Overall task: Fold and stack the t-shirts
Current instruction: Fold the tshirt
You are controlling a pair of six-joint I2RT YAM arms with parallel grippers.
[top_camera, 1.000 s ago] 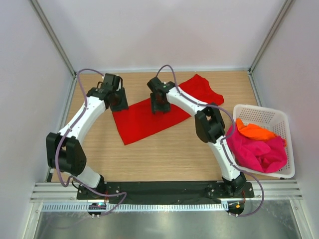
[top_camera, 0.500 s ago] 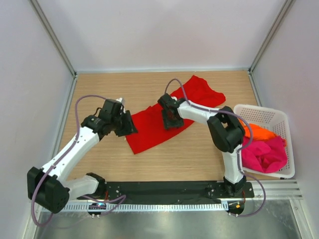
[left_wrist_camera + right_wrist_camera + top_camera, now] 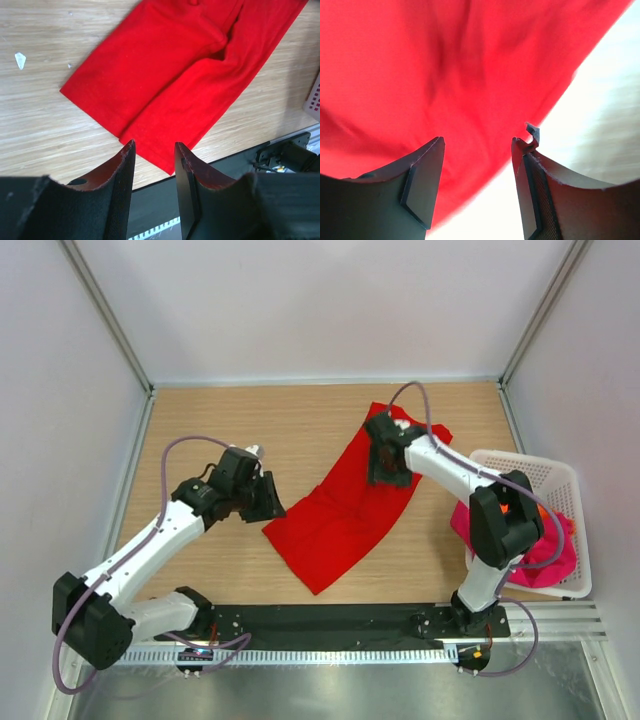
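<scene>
Arms point(image 3: 150, 545) bend toward the red t-shirt point(image 3: 340, 515), left claw point(image 3: 268, 502) released at its edge, right claw point(image 3: 388, 472) released above it.

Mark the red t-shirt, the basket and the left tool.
red t-shirt point(image 3: 345, 508): top external view, middle of the spread cloth.
basket point(image 3: 525, 472): top external view, bare far lattice wall.
left tool point(image 3: 154, 146): left wrist view, midway between its open fingertips.

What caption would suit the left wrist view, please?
Open left hand by a rumpled red shirt on the wooden table.
</scene>
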